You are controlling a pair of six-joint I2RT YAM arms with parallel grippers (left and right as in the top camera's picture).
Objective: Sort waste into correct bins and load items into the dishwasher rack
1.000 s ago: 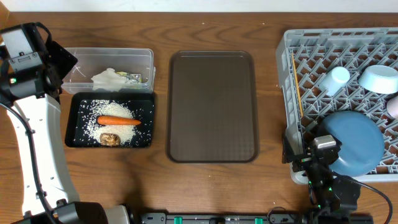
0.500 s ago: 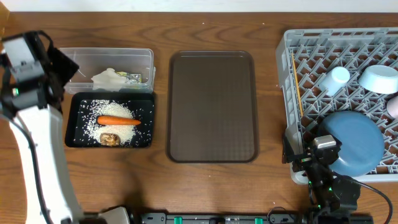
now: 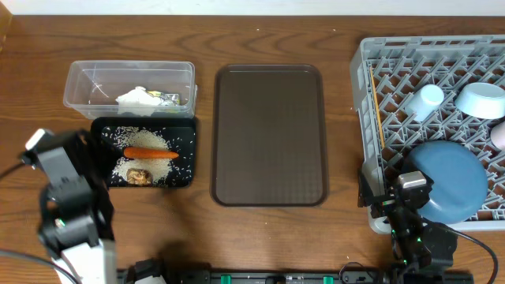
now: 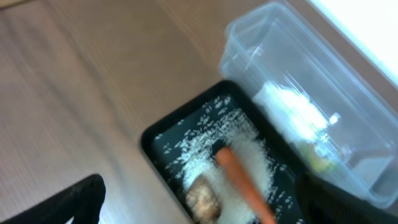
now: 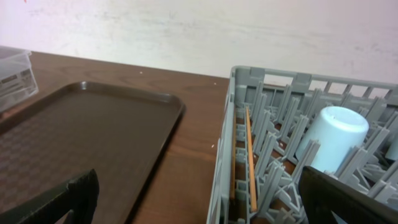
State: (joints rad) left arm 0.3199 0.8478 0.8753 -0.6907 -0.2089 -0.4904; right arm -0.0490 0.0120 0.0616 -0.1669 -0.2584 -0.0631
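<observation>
- Jaws spread wide and empty on left gripper (image 4: 208, 200) and right gripper (image 5: 202, 199).
- Carrot (image 3: 150, 153), rice (image 3: 146, 140) and brown lump (image 3: 140, 176) in black tray (image 3: 189, 180) near tabletop's left edge; tissue (image 3: 136, 99) and wrapper (image 3: 170, 99) in clear tub (image 3: 79, 79) just behind.
- Plate (image 3: 446, 177), bowl (image 3: 480, 99), cups (image 3: 426, 101), chopsticks (image 3: 377, 106) in dishwasher rack (image 3: 371, 55) at right edge.
- Seemingly carrot and brown lump left to sort: move left gripper to black tray, clear of tray rim, before reaching in.
</observation>
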